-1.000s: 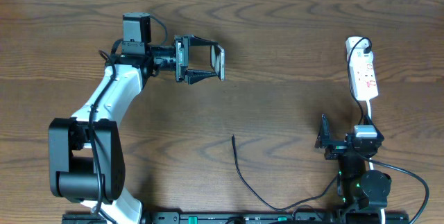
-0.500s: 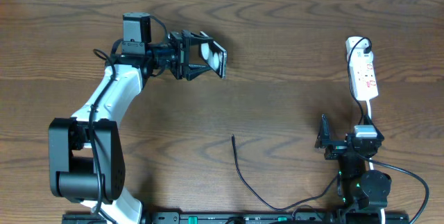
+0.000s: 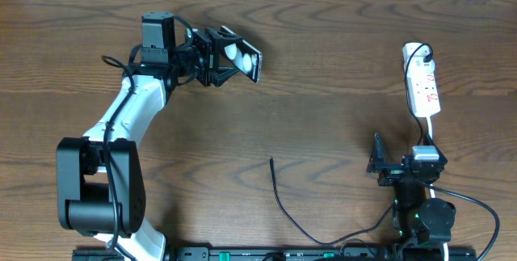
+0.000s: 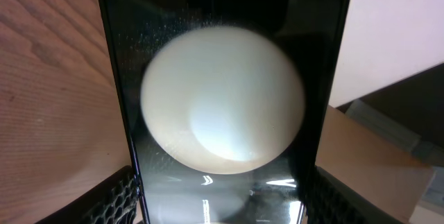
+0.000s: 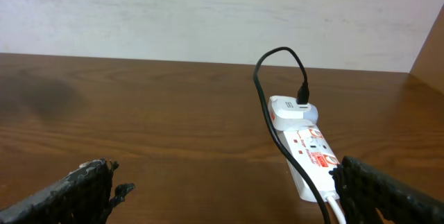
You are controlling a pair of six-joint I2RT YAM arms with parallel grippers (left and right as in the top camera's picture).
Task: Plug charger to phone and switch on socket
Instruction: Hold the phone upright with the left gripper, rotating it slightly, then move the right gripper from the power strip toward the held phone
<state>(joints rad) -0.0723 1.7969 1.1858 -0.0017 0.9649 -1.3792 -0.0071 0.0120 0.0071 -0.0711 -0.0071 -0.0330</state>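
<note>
My left gripper [image 3: 229, 61] is shut on the phone [image 3: 245, 57], held above the table at the back left and tilted so its face with white round blobs shows. In the left wrist view the phone [image 4: 222, 113] fills the frame, with a finger [image 4: 114, 196] against each long edge. The charger [image 3: 279, 200] lies on the table at centre front, its tip pointing away from me. The socket [image 3: 423, 87] lies at the back right, a black cable plugged into its far end. My right gripper [image 3: 376, 161] stands open and empty, just short of the socket [image 5: 305, 148].
The socket's white cord [image 3: 428, 132] runs towards the right arm's base. The black cable loops above the adapter [image 5: 291, 109] at the socket's far end. A pale wall runs behind the table's far edge.
The left gripper has tilted the phone from nearly edge-on so more of its face shows and shifted it slightly back and left. The right arm, charger and socket have not moved.
</note>
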